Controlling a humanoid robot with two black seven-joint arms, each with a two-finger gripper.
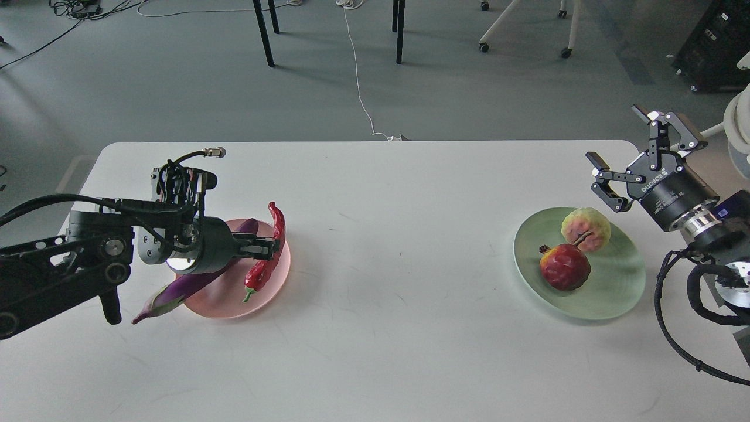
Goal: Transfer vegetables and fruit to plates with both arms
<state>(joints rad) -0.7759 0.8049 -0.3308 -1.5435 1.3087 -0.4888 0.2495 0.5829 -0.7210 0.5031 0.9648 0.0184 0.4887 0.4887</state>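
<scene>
The left gripper [270, 247] hovers fingers-narrowed right at the glossy red curved chili pepper [268, 258], over the pale pink round plate [231, 302], grip uncertain, while the right gripper [630, 158] hangs wide open, empty, beside the fruit-laden pale green plate [621, 293].

Eggplant [187, 286] on pink plate [272, 287], chili over it, fruit on green plate [621, 287]
</scene>
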